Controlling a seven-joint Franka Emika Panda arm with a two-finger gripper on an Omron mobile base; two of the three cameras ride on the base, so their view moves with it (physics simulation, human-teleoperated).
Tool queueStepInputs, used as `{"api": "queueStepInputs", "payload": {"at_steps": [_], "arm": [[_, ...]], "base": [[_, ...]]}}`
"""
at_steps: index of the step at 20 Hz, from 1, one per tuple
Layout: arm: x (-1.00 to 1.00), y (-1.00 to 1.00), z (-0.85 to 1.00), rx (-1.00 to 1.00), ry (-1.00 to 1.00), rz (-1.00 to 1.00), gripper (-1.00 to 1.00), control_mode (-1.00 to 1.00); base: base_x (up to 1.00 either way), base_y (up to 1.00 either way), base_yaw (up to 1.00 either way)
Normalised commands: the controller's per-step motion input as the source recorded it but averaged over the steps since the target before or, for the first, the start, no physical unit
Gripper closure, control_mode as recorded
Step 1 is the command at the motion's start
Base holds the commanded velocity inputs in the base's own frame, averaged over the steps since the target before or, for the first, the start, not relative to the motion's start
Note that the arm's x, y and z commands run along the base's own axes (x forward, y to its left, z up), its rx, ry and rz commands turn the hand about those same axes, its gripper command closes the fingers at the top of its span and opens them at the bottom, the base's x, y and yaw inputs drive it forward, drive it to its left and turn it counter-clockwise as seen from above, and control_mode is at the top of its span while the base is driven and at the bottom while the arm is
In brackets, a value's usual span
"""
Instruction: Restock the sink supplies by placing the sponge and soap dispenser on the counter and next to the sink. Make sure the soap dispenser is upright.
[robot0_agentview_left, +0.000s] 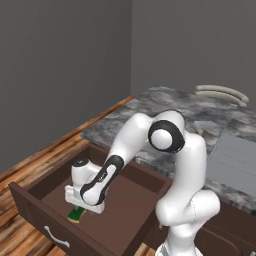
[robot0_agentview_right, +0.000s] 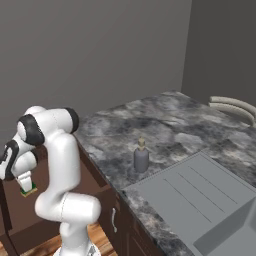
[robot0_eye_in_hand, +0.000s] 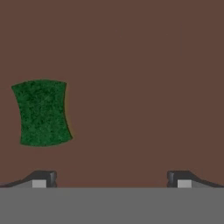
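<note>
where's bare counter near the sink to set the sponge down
Free: the dark marbled stone counter behind the light grey ribbed sink, and left of the grey pump soap dispenser. Tight: the strip between dispenser and sink. The green sponge lies in the brown wooden drawer.
</note>
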Motion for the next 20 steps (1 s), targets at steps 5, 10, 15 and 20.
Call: {"api": "queueStepInputs", "payload": {"at_steps": [5, 10, 15, 20], "arm": [[0.15, 0.37, -0.01, 0.0, 0.07, 0.0, -1.0, -1.0], [0.22, 0.09, -0.12, 0.0, 0.02, 0.0, -1.0, -1.0], [0.26, 0.0, -0.29, 0.0, 0.0, 0.05, -1.0, -1.0], [0.15, 0.0, -0.33, 0.0, 0.0, 0.06, -1.0, -1.0]], "base": [[0.0, 0.0, 0.0], [0.0, 0.0, 0.0], [0.0, 0.0, 0.0], [0.0, 0.0, 0.0]]}}
